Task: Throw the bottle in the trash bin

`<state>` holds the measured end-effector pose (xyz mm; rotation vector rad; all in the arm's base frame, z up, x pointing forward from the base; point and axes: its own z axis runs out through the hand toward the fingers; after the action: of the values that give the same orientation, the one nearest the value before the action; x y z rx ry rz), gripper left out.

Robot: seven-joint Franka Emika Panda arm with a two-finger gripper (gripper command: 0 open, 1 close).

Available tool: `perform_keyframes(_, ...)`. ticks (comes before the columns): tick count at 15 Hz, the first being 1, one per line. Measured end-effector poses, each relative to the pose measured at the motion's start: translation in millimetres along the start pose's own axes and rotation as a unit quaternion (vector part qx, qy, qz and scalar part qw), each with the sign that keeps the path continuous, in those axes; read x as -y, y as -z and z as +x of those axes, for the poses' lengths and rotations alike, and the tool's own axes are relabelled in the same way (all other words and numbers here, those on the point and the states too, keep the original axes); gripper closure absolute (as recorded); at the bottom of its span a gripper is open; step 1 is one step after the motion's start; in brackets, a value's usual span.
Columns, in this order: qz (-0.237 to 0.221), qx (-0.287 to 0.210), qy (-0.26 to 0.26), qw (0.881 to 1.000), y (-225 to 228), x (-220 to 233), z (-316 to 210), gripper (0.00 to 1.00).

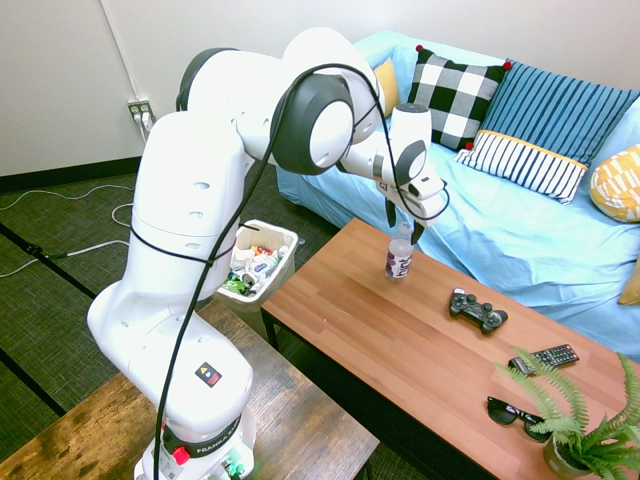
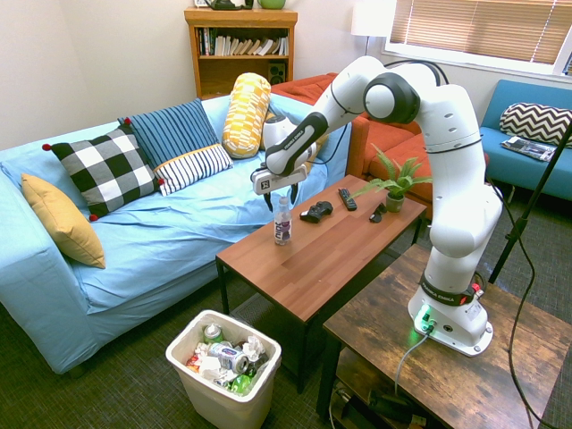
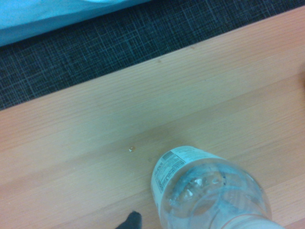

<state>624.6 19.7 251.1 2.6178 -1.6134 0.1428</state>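
Observation:
The bottle point(image 1: 399, 259) point(image 2: 283, 226), clear with a white cap and a dark label, stands upright on the wooden coffee table point(image 1: 390, 345) point(image 2: 313, 264) near the edge that faces the sofa. My gripper point(image 1: 402, 226) point(image 2: 281, 200) hangs straight above it, open, with a finger on each side of the cap and nothing held. In the wrist view the bottle point(image 3: 209, 191) shows close, seen from above. The trash bin point(image 1: 277, 234) point(image 2: 186, 332), white and full of litter, sits on the floor off the table's end, partly hidden by my arm in the first exterior view.
A game controller point(image 1: 477, 309) point(image 2: 315, 212), a remote point(image 1: 543, 357) point(image 2: 347, 198), sunglasses point(image 1: 515, 415) and a potted fern point(image 1: 585, 430) point(image 2: 393, 188) lie further along the table. A blue sofa point(image 2: 152, 232) with cushions runs behind it. A darker wooden table point(image 2: 420, 357) bears my arm.

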Motion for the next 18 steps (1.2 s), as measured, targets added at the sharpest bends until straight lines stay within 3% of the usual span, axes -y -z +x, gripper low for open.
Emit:
perform_keyframes(13,0.006,0.004,0.003,1.000,5.4,1.2,0.8,1.00)
perform_keyframes(16,0.028,-0.003,0.027,0.999,43.1,11.6,-24.4,1.00)
perform_keyframes(18,0.048,0.000,0.071,0.996,82.8,21.3,-78.3,1.00)
